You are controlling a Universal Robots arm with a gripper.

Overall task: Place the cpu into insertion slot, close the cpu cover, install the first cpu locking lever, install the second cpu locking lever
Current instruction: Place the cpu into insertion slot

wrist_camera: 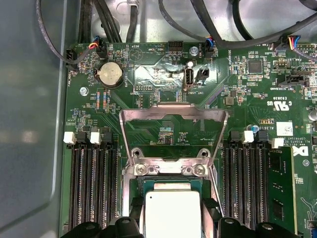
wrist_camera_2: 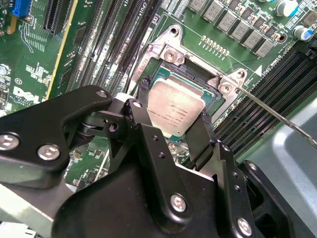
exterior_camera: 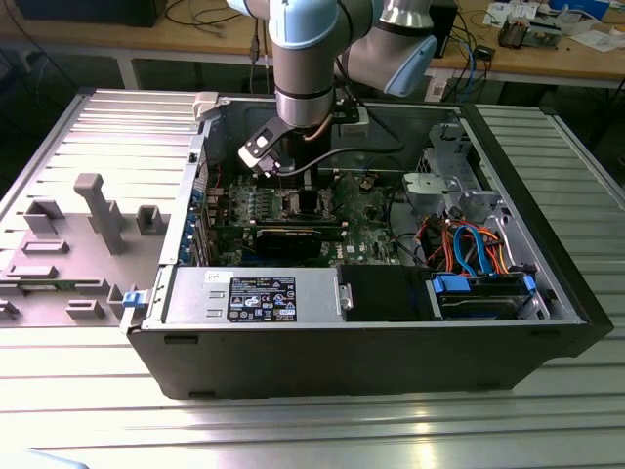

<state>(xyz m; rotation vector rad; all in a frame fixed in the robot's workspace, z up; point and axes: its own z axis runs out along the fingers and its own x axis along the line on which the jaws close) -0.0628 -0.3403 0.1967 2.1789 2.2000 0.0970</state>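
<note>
both jaws clamp cpu (wrist_camera_2: 176, 110) edges above the insertion slot (wrist_camera_2: 184, 75).

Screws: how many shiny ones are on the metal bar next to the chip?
2. One screw and a second screw sit at opposite ends of the bracket, between the cpu and the open cpu cover. The claw may hide more.
</note>
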